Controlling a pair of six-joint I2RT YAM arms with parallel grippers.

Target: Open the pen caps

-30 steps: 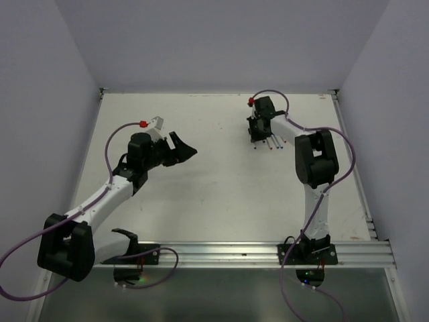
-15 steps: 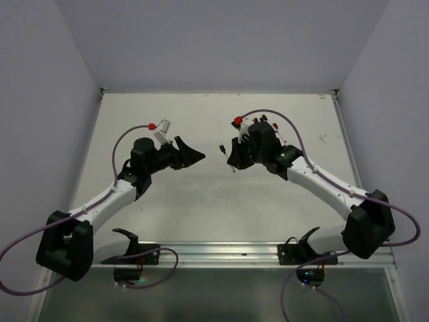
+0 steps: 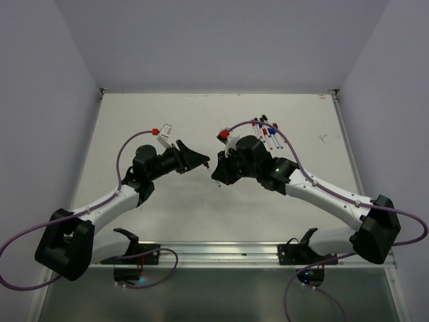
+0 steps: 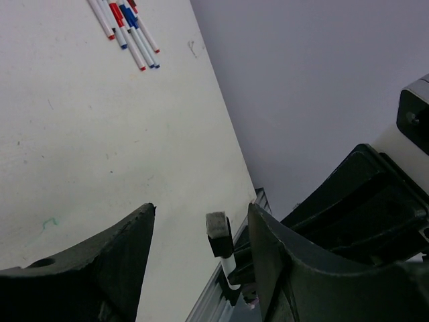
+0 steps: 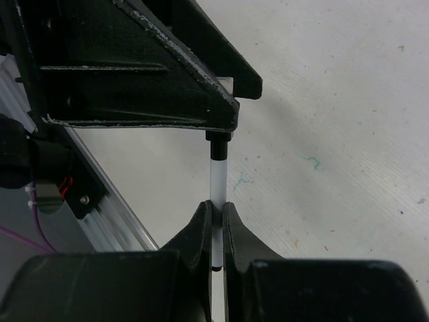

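We see one white pen (image 5: pixel 216 181), black cap (image 5: pixel 218 141) on, pinched in the right gripper (image 5: pixel 216 216); other pens (image 3: pixel 268 134) lie bunched on the counter (image 3: pixel 201 221).

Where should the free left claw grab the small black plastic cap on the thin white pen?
Across the round sides of the black plastic cap, not the thin white barrel, which the right gripper clamps. The cap end sticks out free toward the left gripper, between its open fingers, so approaching from the side, across the pen, seems best.
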